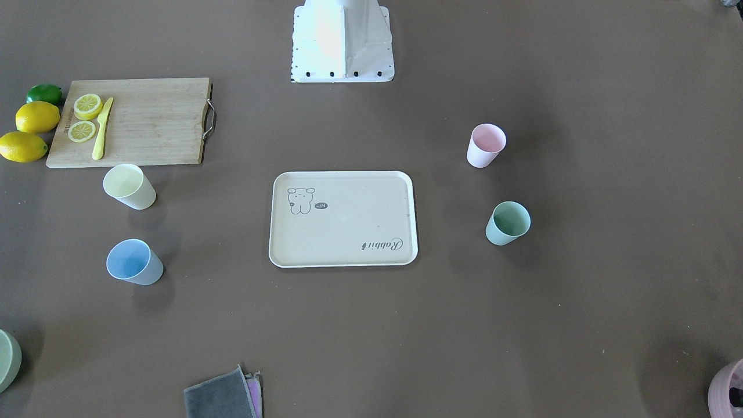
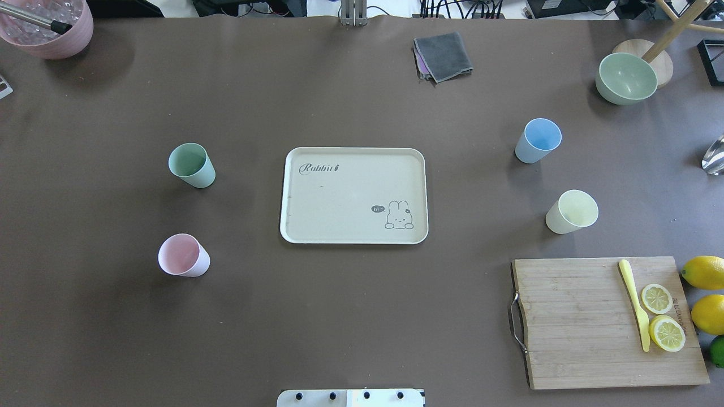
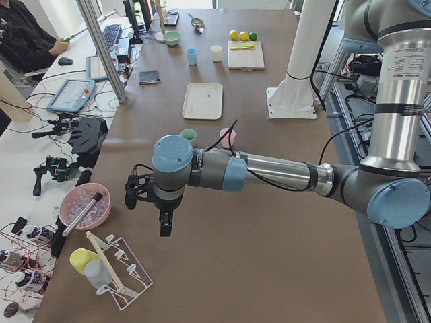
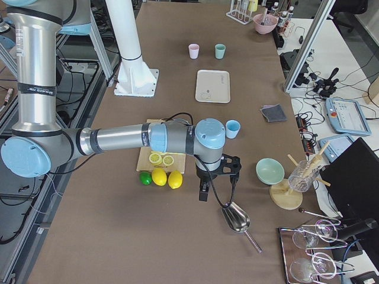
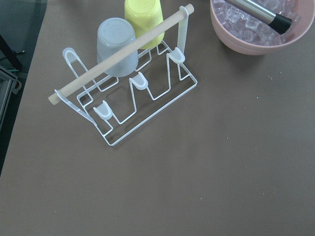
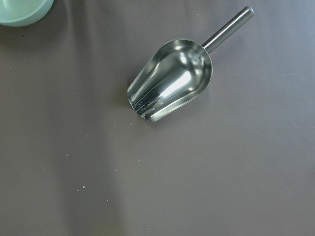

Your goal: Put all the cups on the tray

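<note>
Left gripper (image 3: pixel 164 225) first: it hangs off the near arm above the brown table covering (image 2: pixel 362 316), at the end well away from the tray. I only get it from the side camera, so I cannot tell how far its jaws stand apart, but they hold nothing. Its wrist camera looks down on a white wire rack (image 5: pixel 147 98) with a wooden rod across it. An upturned frosted tumbler (image 5: pixel 116 45) and a yellow one (image 5: pixel 142 19) sit on the rack. Beside it is a pink bowl (image 5: pixel 236 42) full of ice cubes with a metal rod lying in them.

Right gripper (image 4: pixel 204 190): same story, side view only, so I cannot tell its opening. Below it lies a polished steel scoop (image 6: pixel 172 78), rounded, with a straight tube handle. Near that is a matte mint bowl (image 4: pixel 272 171).

Moving in, the tray (image 2: pixel 353 195) is flat beige with rounded corners and a raised rim. It has a rabbit drawing and "Rabbit" script, and it sits mid-table.

All four cups are upright on the table covering, off the tray. The pink cup (image 2: pixel 182 255) and the mint cup (image 2: pixel 191 164) are on my left of it. The blue cup (image 2: pixel 538 139) and the yellow cup (image 2: pixel 572 211) are on my right. They are tapered, matte and handleless.

Near the yellow cup is a wooden cutting board (image 2: pixel 577 322) carrying two lemon halves (image 2: pixel 662 316) and a yellow knife (image 2: pixel 636 305).
</note>
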You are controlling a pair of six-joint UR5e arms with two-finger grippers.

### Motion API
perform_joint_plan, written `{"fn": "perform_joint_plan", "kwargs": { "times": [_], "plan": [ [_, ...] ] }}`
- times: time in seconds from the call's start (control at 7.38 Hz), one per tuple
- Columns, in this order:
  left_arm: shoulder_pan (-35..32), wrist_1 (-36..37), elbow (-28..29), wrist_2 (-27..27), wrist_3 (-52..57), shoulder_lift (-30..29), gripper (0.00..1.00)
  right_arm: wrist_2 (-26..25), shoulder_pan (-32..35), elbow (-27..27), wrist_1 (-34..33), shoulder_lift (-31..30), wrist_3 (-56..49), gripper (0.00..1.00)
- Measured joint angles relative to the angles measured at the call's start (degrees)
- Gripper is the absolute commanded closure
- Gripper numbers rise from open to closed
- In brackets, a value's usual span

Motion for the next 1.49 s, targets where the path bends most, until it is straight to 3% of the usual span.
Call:
{"fn": "perform_joint_plan", "kwargs": {
  "times": [1.22,1.49],
  "plan": [
    [2.5,-0.2,-0.3,-0.1,0.1,0.0,0.02,0.8,0.0,0.2,0.0,0.3,0.2,0.00],
    [3.0,-3.2,-0.6,-1.7,0.4,0.4,0.02,1.0,0.0,0.3,0.1,0.4,0.1,0.00]
  ]
}}
